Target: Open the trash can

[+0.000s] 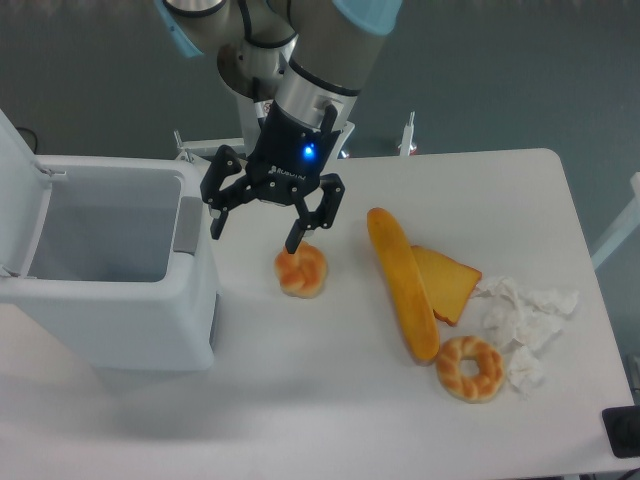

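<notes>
The trash can [110, 305], a large boxy white bin, stands at the left of the table with its lid [18, 195] swung up at the far left and its hollow inside showing. A grey tab [187, 224] sits on its right rim. My gripper [254, 232] hangs open just right of the can's right rim, above the table, with nothing between its fingers. Its left fingertip [215, 227] is beside the grey tab and its right fingertip [294, 243] is high above a round bun.
A round bun [301, 271] lies below the gripper. A long bread loaf [402, 284], a wedge of toast [448, 282], a ring-shaped pastry [470, 368] and crumpled white paper [525, 315] lie at the right. A dark object [622, 432] sits at the bottom right corner.
</notes>
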Robot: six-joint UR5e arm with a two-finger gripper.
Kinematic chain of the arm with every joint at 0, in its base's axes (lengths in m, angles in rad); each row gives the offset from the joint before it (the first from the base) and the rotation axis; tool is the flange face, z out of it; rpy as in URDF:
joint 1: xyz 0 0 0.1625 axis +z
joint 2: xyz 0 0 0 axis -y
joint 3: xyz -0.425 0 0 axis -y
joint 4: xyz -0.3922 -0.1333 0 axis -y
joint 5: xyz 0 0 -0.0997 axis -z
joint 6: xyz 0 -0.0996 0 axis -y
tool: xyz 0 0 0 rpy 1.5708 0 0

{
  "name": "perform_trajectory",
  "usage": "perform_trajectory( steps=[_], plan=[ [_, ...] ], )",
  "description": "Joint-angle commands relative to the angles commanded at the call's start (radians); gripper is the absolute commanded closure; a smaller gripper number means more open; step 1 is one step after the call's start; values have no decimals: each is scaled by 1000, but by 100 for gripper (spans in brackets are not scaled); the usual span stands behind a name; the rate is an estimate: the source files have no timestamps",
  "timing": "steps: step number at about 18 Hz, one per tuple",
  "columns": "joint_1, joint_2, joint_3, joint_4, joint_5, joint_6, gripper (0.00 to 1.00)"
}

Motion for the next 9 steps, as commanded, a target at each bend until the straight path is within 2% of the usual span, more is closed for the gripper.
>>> perform_trajectory(
  steps=[2, 5, 9],
  plan=[
    [8, 0, 5, -2, 2, 61, 0],
    [9, 11, 5, -2, 78, 184, 0],
    [6, 14, 6, -2, 106, 232, 0]
  ],
)
